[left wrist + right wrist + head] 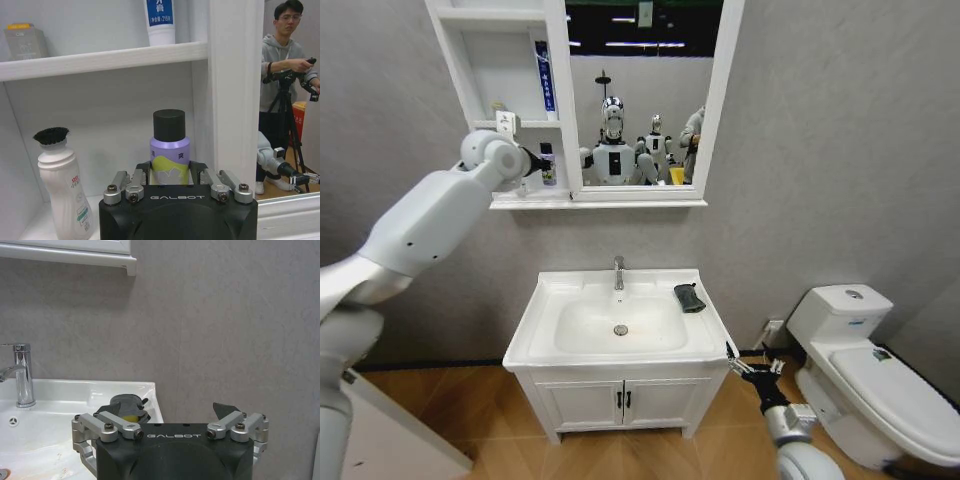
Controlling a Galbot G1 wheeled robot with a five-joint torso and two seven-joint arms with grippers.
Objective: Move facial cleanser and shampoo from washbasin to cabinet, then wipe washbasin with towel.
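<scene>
The left arm reaches up and across from the left edge of the head view to the cabinet (510, 60) in the upper left. Its left hand (170, 181) is inside the lowest shelf, with its fingers (131, 186) clamped on a purple bottle (169, 150) with a black cap. The bottle is held upright. A white bottle (60, 192) with a black top stands just beside it. A blue and white tube (160, 17) stands on the shelf above.

The right arm hangs low at the bottom right of the head view, beside the sink (545, 310). The right hand (752, 368) has its fingers apart and holds nothing. The dark towel (689, 297) lies on the sink's right rim, right of the tap (618, 272).
</scene>
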